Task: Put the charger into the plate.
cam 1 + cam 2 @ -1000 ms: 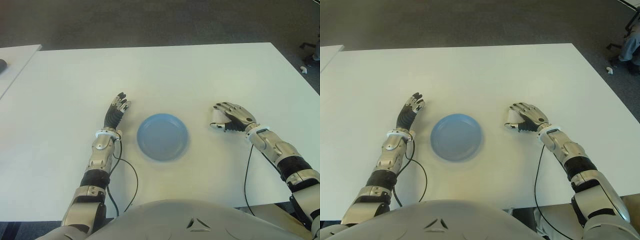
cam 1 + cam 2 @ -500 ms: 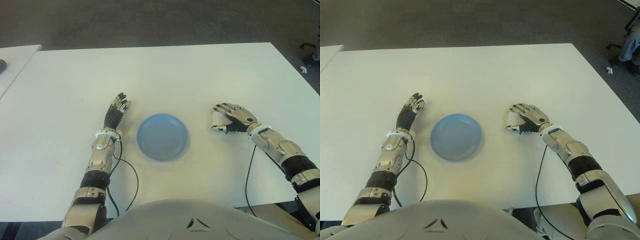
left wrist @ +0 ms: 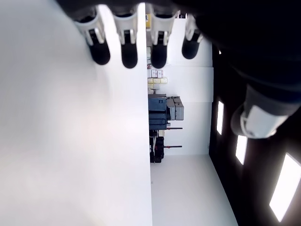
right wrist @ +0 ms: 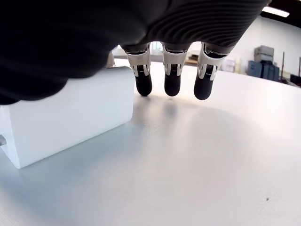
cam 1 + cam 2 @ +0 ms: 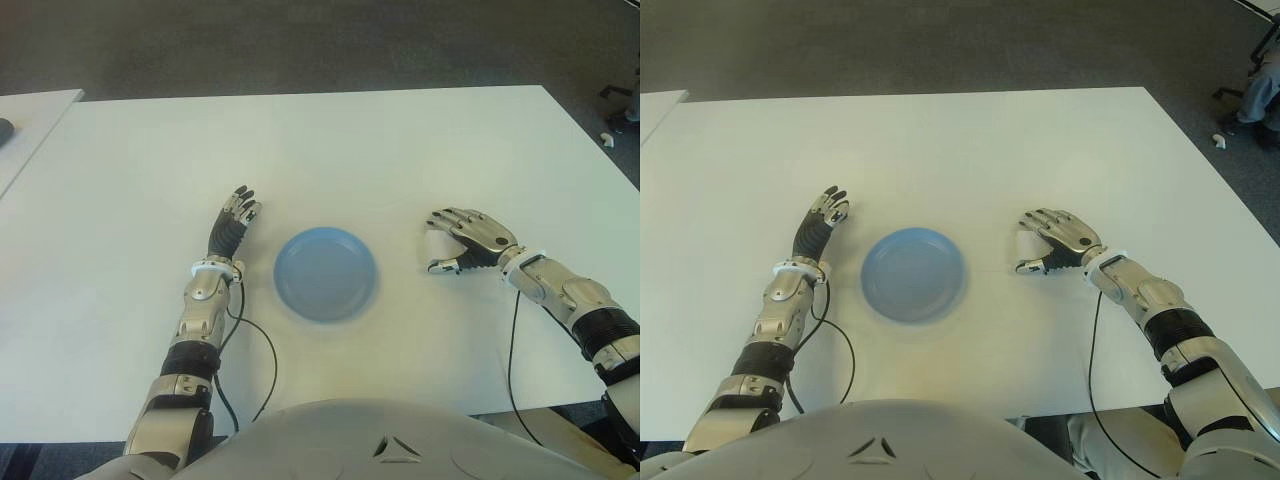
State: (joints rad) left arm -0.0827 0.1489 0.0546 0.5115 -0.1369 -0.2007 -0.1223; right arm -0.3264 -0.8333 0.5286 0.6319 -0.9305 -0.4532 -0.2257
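The blue plate sits on the white table in front of me. To its right lies the white charger, a small block flat on the table. My right hand arches over it, fingers spread past its far side and thumb low on the near side. The right wrist view shows the charger resting on the table, with the fingertips hanging beyond it and touching nothing. My left hand shows left of the plate with its fingers straight and nothing in them.
Black cables run from both wrists toward the table's near edge. A second white table stands at the far left with a dark object on it. Dark floor surrounds the tables, and a person's leg shows at the far right.
My right hand and forearm have drawn slightly to the right, and the thumb has dropped lower beside the charger. The charger, plate and left hand have not moved.
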